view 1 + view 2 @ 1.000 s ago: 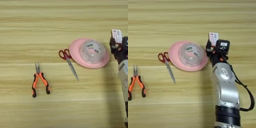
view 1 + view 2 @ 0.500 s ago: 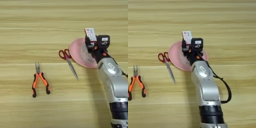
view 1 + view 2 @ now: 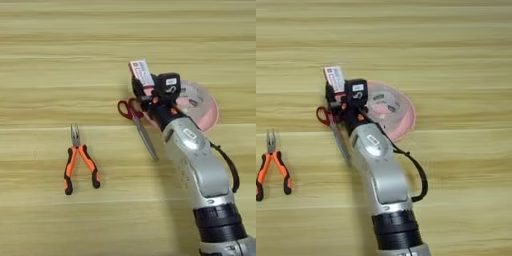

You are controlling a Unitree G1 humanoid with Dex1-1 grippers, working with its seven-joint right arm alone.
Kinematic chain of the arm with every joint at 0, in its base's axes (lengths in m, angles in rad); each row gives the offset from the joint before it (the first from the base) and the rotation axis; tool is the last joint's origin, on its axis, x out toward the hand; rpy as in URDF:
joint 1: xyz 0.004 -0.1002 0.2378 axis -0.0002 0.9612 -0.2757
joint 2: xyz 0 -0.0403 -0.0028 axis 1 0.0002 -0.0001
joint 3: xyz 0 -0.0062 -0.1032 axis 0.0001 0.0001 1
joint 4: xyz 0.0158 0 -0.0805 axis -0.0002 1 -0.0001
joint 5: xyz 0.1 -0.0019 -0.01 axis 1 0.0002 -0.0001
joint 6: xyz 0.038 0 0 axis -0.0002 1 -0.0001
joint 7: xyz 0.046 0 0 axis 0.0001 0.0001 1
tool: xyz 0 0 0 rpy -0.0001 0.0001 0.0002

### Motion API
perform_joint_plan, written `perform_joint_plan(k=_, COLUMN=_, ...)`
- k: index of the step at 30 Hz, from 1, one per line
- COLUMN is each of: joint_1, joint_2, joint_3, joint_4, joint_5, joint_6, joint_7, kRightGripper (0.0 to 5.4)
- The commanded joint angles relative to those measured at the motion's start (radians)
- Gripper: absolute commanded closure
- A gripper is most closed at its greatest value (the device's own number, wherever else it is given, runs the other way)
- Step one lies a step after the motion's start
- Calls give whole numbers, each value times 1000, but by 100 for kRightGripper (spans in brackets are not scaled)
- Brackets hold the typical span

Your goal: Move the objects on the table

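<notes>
My right gripper (image 3: pixel 141 89) is shut on a small white-and-red card (image 3: pixel 142 73), held above the red handles of the scissors (image 3: pixel 140 129). The scissors lie on the table (image 3: pixel 60 55) with their steel blades pointing toward me. Behind the arm sits the pink round plate (image 3: pixel 210 112) with the clear tape roll (image 3: pixel 192 97) on it, both partly hidden. The orange-and-black pliers (image 3: pixel 77 160) lie further left, apart from the rest. In the right eye view the card (image 3: pixel 334 78) stands over the scissors (image 3: pixel 331 122), left of the plate (image 3: pixel 406 117).
My silver forearm (image 3: pixel 200 170) runs from the bottom right up to the scissors and covers part of the plate. Bare wood spreads across the far side and the left of the table.
My arm has swung left with the card, from right of the plate, across it, to above the scissors' handles. The other objects lie where they were.
</notes>
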Motion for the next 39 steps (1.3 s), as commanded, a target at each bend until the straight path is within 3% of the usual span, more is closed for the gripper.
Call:
perform_joint_plan(k=1, joint_1=-40, joint_2=30, joint_3=43, joint_4=-6, joint_5=-11, joint_6=-38, joint_7=19, kRightGripper=331)
perform_joint_plan(k=12, joint_1=-12, joint_2=65, joint_3=127, joint_4=202, joint_5=-44, joint_6=-55, joint_7=60, kRightGripper=331)
perform_joint_plan(k=32, joint_1=-17, joint_2=66, joint_3=122, joint_4=269, joint_5=-77, joint_6=-60, joint_7=58, kRightGripper=331)
perform_joint_plan(k=33, joint_1=-17, joint_2=66, joint_3=121, joint_4=269, joint_5=-78, joint_6=-60, joint_7=58, kRightGripper=295)
perform_joint_plan(k=39, joint_1=-14, joint_2=65, joint_3=121, joint_4=263, joint_5=-84, joint_6=-68, joint_7=59, kRightGripper=215)
